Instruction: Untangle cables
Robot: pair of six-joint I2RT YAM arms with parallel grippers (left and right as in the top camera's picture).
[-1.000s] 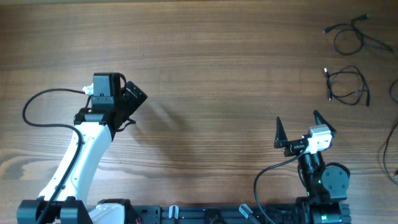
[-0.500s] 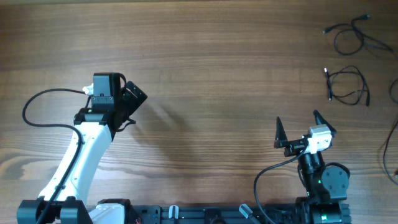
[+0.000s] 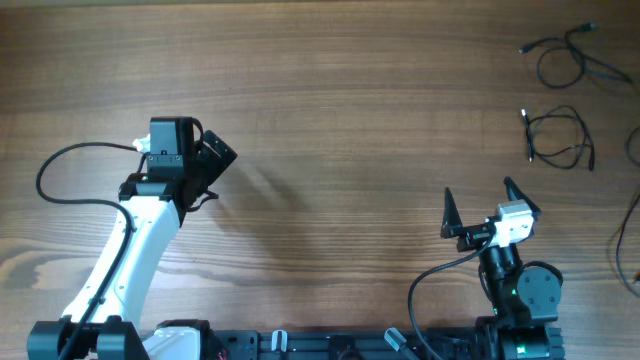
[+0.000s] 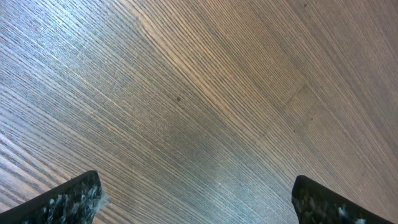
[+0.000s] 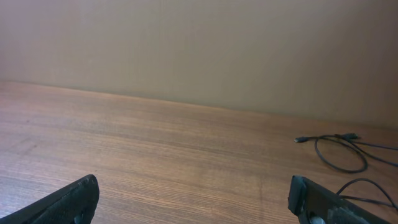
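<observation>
Three thin black cables lie apart as loose loops at the table's right side: one cable (image 3: 583, 62) at the far right corner, a second cable (image 3: 556, 112) just nearer, and a third cable (image 3: 618, 245) along the right edge. The right wrist view shows one looped cable (image 5: 318, 151) ahead to the right and part of another cable (image 5: 364, 182) nearer. My right gripper (image 3: 478, 192) (image 5: 193, 199) stands open and empty near the front edge, well short of the cables. My left gripper (image 3: 205, 168) (image 4: 196, 199) is open over bare wood at the left.
The wooden table (image 3: 350, 120) stretches between the two arms. A thick black arm wire (image 3: 60, 160) loops out at the left. The arm bases and a black rail (image 3: 300, 345) line the front edge. A plain wall (image 5: 199, 50) rises behind the table.
</observation>
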